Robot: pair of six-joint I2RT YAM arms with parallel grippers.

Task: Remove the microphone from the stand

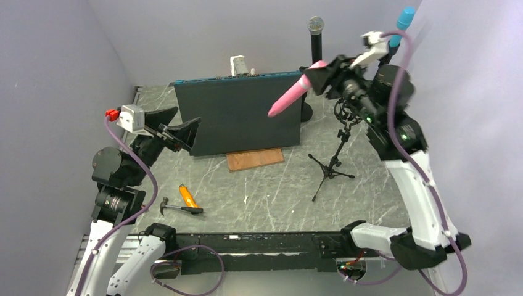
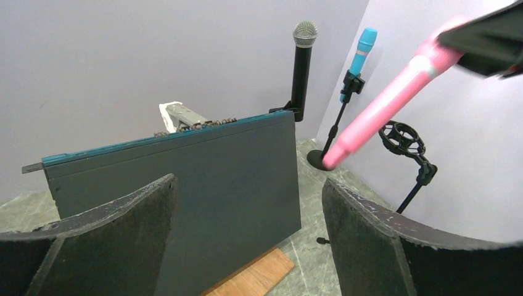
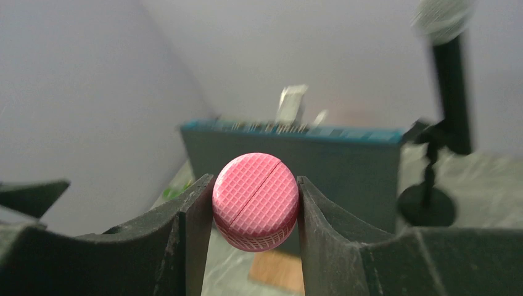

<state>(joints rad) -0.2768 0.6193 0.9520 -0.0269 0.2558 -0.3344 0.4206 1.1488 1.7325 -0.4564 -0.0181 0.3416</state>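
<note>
Grips the pink microphone [image 1: 288,98] by its head with the right gripper [image 1: 319,76], the 2 fingers pressed against opposite sides of the meshed pink ball. Holds it up in the air, tilted, tail pointing down and left in front of the dark panel [image 1: 237,114]. Well clear of the stand [image 1: 336,154], including the round clip [image 2: 402,137] at its top. Tripod feet spread on the table [image 1: 271,203], below the right gripper.

Holds the left gripper [image 1: 182,126] wide open with nothing between its fingers, high over the left side of the table, facing the panel.

Behind the panel: 1 black microphone [image 1: 316,37] and 1 blue microphone [image 1: 404,21], each upright on its own stand. Just in front of the panel: a wooden block [image 1: 254,158]. Nearer the arm bases: a hammer [image 1: 179,208] beside an orange-handled tool [image 1: 188,196].
</note>
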